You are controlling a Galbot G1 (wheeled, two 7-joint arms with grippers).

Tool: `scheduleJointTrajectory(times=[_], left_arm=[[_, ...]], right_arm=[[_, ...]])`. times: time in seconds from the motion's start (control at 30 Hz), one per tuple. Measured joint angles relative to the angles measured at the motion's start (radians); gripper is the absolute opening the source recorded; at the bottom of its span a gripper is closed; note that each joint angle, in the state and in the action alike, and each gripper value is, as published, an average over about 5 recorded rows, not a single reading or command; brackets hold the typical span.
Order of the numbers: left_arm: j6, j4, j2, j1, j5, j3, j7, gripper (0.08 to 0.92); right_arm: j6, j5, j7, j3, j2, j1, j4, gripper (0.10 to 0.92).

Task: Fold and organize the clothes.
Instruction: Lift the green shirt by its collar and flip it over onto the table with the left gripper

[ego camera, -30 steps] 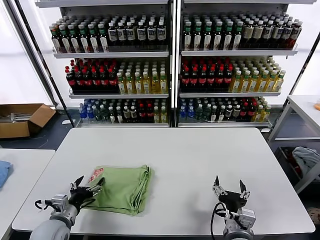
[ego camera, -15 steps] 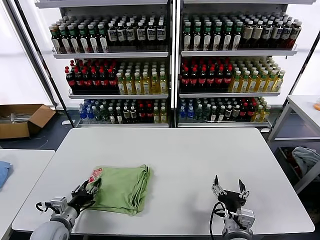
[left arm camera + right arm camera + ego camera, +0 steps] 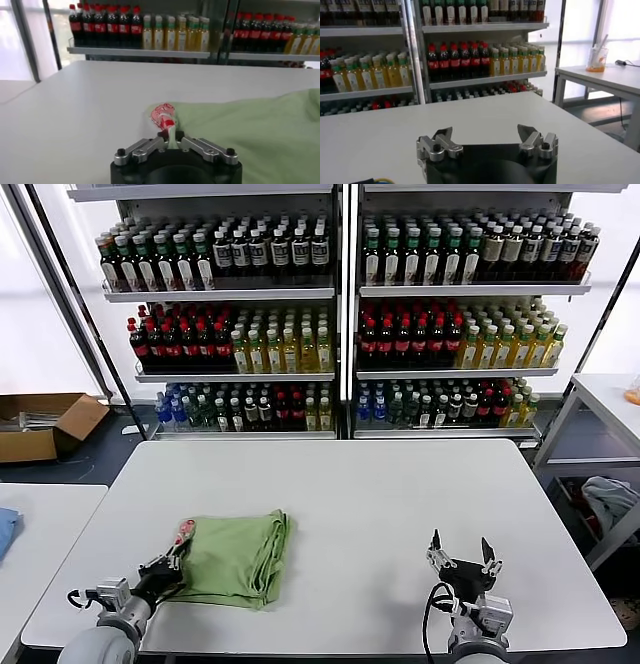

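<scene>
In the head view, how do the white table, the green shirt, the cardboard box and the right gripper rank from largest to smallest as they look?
1. White table.
2. Green shirt.
3. Cardboard box.
4. Right gripper.
The box stands farther away, so its real size against the shirt is unsure.

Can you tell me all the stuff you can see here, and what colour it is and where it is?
shirt: one, light green, folded, on the near left part of the table, red-and-white patch at its left edge
table: one, white, in the middle
shelves: two racks, grey, behind the table
bottles: many, red, yellow, green, blue and dark, in rows on the shelves
cardboard box: one, brown, on the floor at far left
blue cloth: one, on the side table at left
grey fabric bundle: one, low at far right
left claw: shut on the shirt's left edge
right claw: open, above the table's near right, holding nothing
</scene>
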Motion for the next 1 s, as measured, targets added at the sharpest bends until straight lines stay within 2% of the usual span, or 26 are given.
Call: scheduleJointTrajectory(times=[0.17,0.47,0.6,0.77,1.0], left_arm=[[-0.013,0.022,0.055,0.002,-0.018,-0.074,-0.019,0.11],[-0.048,0.073,0.237,-0.008,-0.043,-0.253,-0.021,0.11],[-0.061,0.058,0.278,-0.012,-0.026,-0.287,-0.02,0.11],[-0.077,0.006,0.266,0.0,0.026,-0.274,-0.016,0.11],[-0.061,-0.126,0.166,0.0,0.085,-0.129,-0.05,0.11]], right_arm=[[-0.006,0.005,0.002,-0.009,-0.002,0.015,-0.006,0.823],[-0.007,0.005,0.005,-0.019,0.006,0.023,-0.006,0.823],[-0.002,0.004,0.006,-0.015,0.007,0.015,-0.002,0.823],[0.005,0.004,0.005,0.001,0.006,-0.002,0.008,0.823],[0.018,0.001,0.005,0.033,0.01,-0.037,0.016,0.823]])
